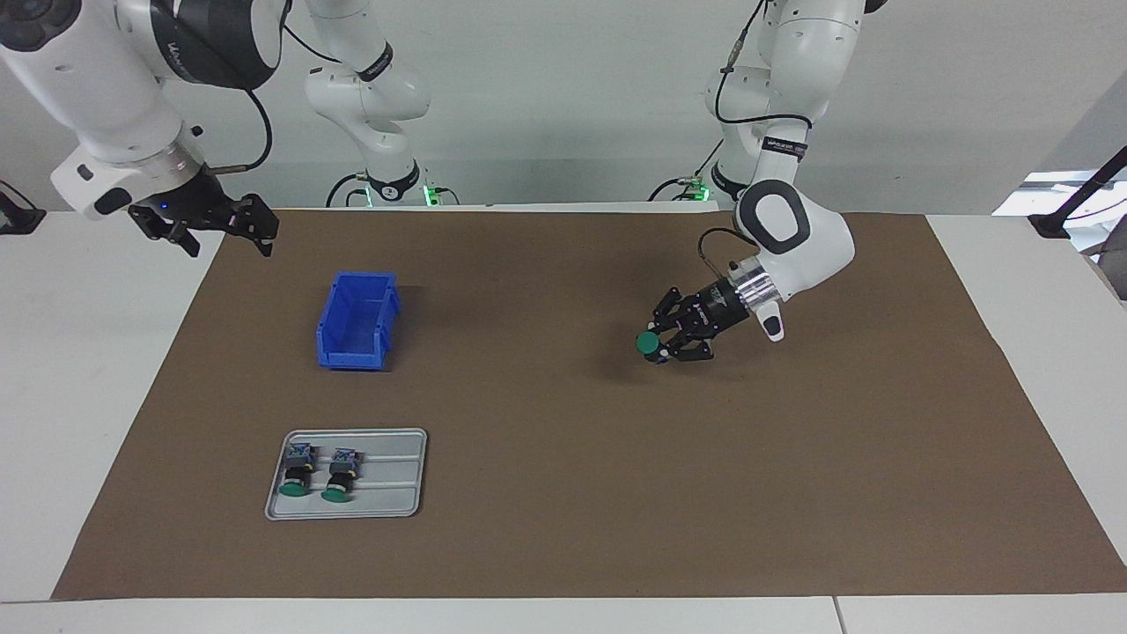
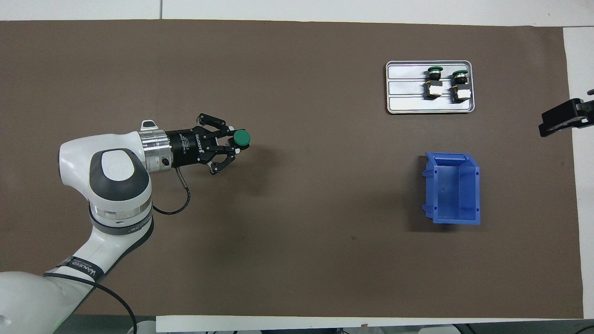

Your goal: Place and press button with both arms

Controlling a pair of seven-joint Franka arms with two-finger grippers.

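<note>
The left tool (image 1: 666,344) hangs in the air above the bare brown mat (image 1: 563,493), toward the left arm's end of the worktop (image 1: 88,352), and it is closed on the button (image 1: 650,343). The button's green cap faces up and sits at the fingertips, with the black collar pinched between them (the square block below is mostly hidden by the fingers). In the overhead view the left arm (image 2: 111,185) enters from about seven o'clock and its wrist lies nearly level, the tool pointing toward three o'clock.

The right tool (image 1: 231,231) waits in the air at the edge of the mat, over the right arm's end of the worktop, with its fingers spread wide and nothing between them. In the overhead view only its dark tip (image 2: 564,118) shows, at about three o'clock.

A blue bin (image 2: 454,189) stands open on the mat, toward the right arm's end. From the bin, a grey tray (image 2: 429,107) lies at about twelve o'clock in the overhead view, farther from the robots and apart from the bin. Two more buttons lie on their sides in the tray, side by side, one (image 2: 434,81) and the other (image 2: 461,85), both with green caps pointing away from the robots. They sit toward the tray's end nearest the right arm.
</note>
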